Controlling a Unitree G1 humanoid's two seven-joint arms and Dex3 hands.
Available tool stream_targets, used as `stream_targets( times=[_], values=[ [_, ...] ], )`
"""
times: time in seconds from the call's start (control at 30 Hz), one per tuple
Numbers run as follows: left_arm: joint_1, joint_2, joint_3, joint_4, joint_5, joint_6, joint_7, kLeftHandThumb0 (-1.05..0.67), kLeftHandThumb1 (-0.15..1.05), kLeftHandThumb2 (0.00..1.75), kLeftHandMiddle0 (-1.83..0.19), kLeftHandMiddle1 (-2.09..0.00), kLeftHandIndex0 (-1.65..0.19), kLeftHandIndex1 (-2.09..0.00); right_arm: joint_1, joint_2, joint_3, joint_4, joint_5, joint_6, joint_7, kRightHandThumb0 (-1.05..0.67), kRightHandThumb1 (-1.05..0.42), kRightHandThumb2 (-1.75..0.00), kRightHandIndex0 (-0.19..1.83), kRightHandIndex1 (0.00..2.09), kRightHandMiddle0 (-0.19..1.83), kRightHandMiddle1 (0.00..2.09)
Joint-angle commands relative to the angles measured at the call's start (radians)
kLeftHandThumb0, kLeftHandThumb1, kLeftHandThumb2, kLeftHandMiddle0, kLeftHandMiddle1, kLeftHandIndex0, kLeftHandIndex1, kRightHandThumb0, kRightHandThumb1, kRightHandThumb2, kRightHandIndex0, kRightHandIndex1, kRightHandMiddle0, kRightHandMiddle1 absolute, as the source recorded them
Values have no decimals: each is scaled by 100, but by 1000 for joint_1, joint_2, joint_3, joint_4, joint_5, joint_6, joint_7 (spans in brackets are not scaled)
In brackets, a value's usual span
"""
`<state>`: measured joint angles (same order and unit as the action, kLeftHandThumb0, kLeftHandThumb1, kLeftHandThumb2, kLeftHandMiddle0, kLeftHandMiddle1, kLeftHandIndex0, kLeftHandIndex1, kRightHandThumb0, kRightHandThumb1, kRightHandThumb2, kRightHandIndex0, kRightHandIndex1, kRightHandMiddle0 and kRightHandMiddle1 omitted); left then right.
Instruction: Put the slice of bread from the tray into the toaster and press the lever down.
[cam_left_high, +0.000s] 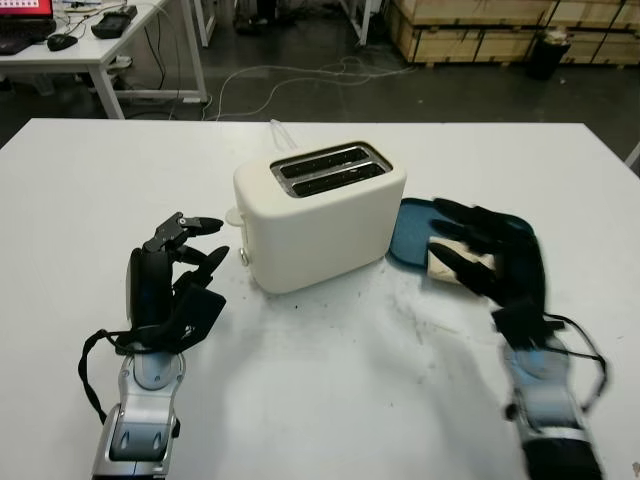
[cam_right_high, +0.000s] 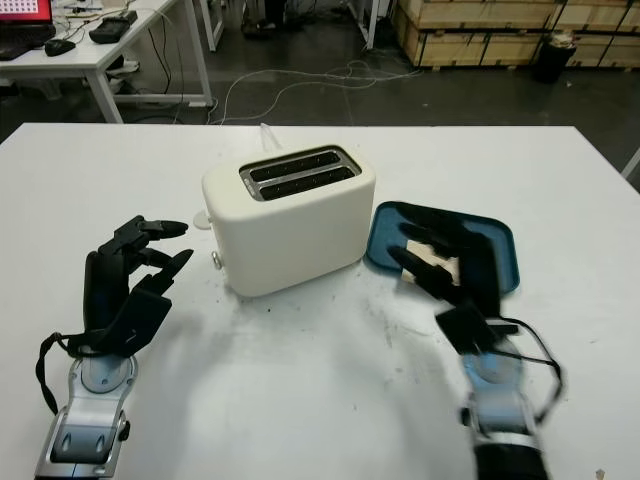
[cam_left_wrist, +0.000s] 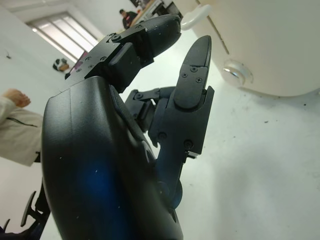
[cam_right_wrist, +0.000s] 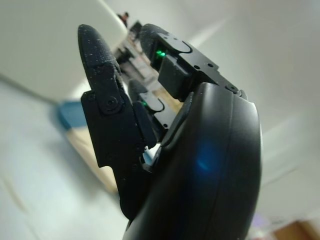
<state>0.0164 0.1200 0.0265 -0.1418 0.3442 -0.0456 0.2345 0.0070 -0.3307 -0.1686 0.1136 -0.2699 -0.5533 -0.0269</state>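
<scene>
While my left hand (cam_left_high: 172, 285) hovers open and empty above the white table (cam_left_high: 320, 400) just beside the toaster's lever end, the cream two-slot toaster (cam_left_high: 318, 212) stands upright at the table's centre, its lever (cam_left_high: 234, 214) raised and both slots (cam_left_high: 328, 168) unfilled. To the toaster's right, touching or nearly touching its side, lies the blue tray (cam_right_high: 495, 250), with the slice of bread (cam_right_high: 436, 266) lying flat in it. My right hand (cam_right_high: 450, 262) reaches over that tray, its dark fingers (cam_left_high: 468, 268) extended across the slice; whether they touch the bread or have closed on it I cannot tell. Cables (cam_left_high: 300, 78) trail across the dark floor beyond the table.
</scene>
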Motion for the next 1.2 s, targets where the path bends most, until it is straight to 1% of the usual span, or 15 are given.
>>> stream_targets(
  times=[0.0, 0.07, 0.17, 0.27, 0.4, 0.5, 0.63, 0.73, 0.87, 1.17],
  values=[
    [-11, 6, 0, -2, 8, -6, -1, -39, 92, 4, -64, -140, -69, -76, 39, -51, -19, -28, -64, -51, -27, -59, -87, -1, 66, 0, 64, 0],
    [-13, 6, -2, -1, 14, -7, 3, -38, 92, 4, -65, -141, -69, -76, 66, -80, -28, -28, -121, -65, -59, -57, -86, 0, 60, 0, 58, 0],
    [-14, 3, -2, 1, 5, -11, 0, -37, 92, 4, -65, -142, -69, -76, 87, -109, -23, -20, -196, -48, -95, -58, -86, 0, 53, 0, 51, 0],
    [-13, -2, 0, 0, -3, -10, 1, -37, 92, 3, -63, -142, -69, -77, 81, -142, -3, 25, -278, -36, -134, -59, -85, 0, 46, 0, 46, 0],
    [-11, 1, 1, -3, -1, -7, -1, -38, 92, 4, -64, -142, -69, -77, 49, -178, 43, 97, -380, 20, -176, -61, -85, 0, 39, 0, 41, 0],
    [-11, 0, 0, -7, -1, -4, -3, -37, 92, 3, -63, -142, -69, -77, 11, -193, 88, 164, -440, 68, -213, -62, -83, 0, 37, 0, 39, 0],
    [-13, 6, -3, -3, 5, -12, -3, -37, 92, 4, -63, -142, -69, -77, -54, -218, 161, 301, -517, 69, -332, -64, -83, -1, 35, 0, 38, 0],
    [-14, 2, -4, -3, -1, -10, -6, -36, 92, 3, -64, -141, -69, -77, -104, -231, 225, 383, -571, 98, -402, -64, -85, -1, 32, 0, 35, 0],
    [-13, -2, -4, -6, -2, -11, -6, -36, 92, 3, -65, -142, -69, -77, -155, -246, 302, 455, -624, 145, -466, -64, -86, -1, 30, 0, 33, 0],
    [-12, 1, -6, -10, -3, -20, -11, -37, 92, 5, -63, -139, -68, -77, -232, -269, 435, 551, -671, 219, -552, -59, -84, 0, 28, 1, 30, 1]
  ],
)
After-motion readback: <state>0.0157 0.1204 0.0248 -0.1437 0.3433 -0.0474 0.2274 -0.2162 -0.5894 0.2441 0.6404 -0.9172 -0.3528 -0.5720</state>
